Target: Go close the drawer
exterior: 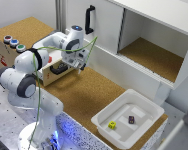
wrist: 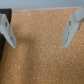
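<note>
The drawer (exterior: 62, 73) is a pale plywood one with a short black handle (exterior: 57, 69). It stands pulled out of the cork-topped wooden box (exterior: 24, 30) with three coloured buttons (exterior: 13, 43) at the exterior view's left. My gripper (exterior: 79, 69) hangs just in front of the drawer face, on its right in the exterior view, fingers pointing down at the cork worktop. In the wrist view the gripper (wrist: 39, 45) is open and empty, with only cork between the fingers (wrist: 8, 31). A dark edge (wrist: 1, 50) shows at the frame border.
A big white cabinet door with a tall black handle (exterior: 89, 20) stands behind the arm. An open cabinet compartment (exterior: 149, 55) is at the right. A white plastic tray (exterior: 144, 107) at the front right holds a yellow cube (exterior: 112, 125) and a dark cube (exterior: 131, 119).
</note>
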Action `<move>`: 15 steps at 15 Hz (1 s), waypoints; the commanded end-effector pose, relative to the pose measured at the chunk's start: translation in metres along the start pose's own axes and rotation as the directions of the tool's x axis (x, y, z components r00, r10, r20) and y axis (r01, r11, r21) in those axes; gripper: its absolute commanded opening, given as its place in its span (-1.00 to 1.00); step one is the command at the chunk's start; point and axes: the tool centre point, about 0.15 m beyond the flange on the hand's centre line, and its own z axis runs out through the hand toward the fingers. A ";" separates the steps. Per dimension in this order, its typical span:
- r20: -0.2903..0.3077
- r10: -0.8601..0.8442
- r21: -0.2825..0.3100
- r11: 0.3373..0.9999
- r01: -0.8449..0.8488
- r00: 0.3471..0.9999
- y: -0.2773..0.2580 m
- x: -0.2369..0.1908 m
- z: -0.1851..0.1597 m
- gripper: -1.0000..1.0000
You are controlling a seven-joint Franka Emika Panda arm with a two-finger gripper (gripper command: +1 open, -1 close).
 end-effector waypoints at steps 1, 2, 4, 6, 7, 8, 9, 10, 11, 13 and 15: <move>-0.042 0.102 0.044 0.994 -0.101 0.994 -0.008 0.013 0.022 1.00; -0.041 0.080 0.032 0.996 -0.079 0.996 -0.010 0.019 0.022 1.00; -0.028 0.045 0.016 0.999 -0.045 0.999 -0.012 0.029 0.025 -1.00; -0.023 0.011 0.006 1.000 -0.011 1.000 -0.016 0.034 0.029 -1.00; -0.026 0.008 0.003 1.000 -0.008 1.000 -0.017 0.035 0.031 -1.00; -0.030 0.004 0.013 1.000 -0.004 1.000 -0.019 0.037 0.034 -1.00; -0.032 -0.012 0.008 1.000 0.012 0.999 -0.024 0.039 0.037 -1.00; -0.030 -0.020 0.002 1.000 0.021 0.999 -0.027 0.041 0.040 -1.00; -0.028 -0.019 0.002 1.000 0.019 0.999 -0.030 0.042 0.043 -1.00; -0.031 -0.019 -0.003 1.000 0.019 0.999 -0.034 0.043 0.048 -1.00; -0.041 -0.020 0.001 1.000 0.020 0.999 -0.041 0.044 0.052 -1.00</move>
